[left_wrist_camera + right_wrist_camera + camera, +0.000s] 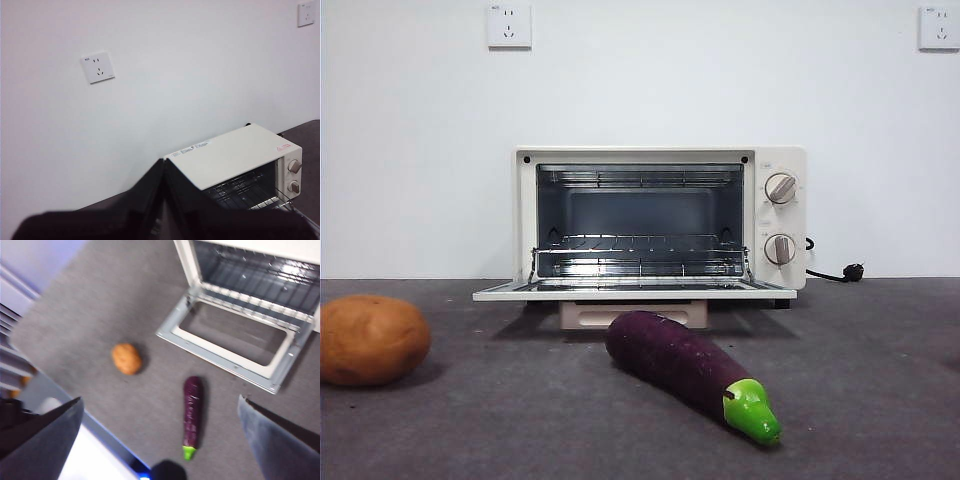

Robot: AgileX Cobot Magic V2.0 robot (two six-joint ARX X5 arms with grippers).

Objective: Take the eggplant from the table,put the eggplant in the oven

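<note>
On the grey tabletop (pixel 880 340) a round orange-brown potato (pixel 370 340) sits at far left, and right of it the eggplant (pixel 688 370) lies in front of the oven (pixel 660 220): long, glossy, dark purple, its bright green pointed cap aimed toward the near right. The oven's door is folded down flat, with the wire rack bare inside. The left claw (pixel 164 200) is raised with jaws pressed together, gripping nothing; the right claw (pixel 160 435) hangs high above the eggplant, jaws spread wide and empty.

Table (pixel 880 340): oven (pixel 660 220), eggplant (pixel 680 365) (potato (pixel 372 340) too)
</note>
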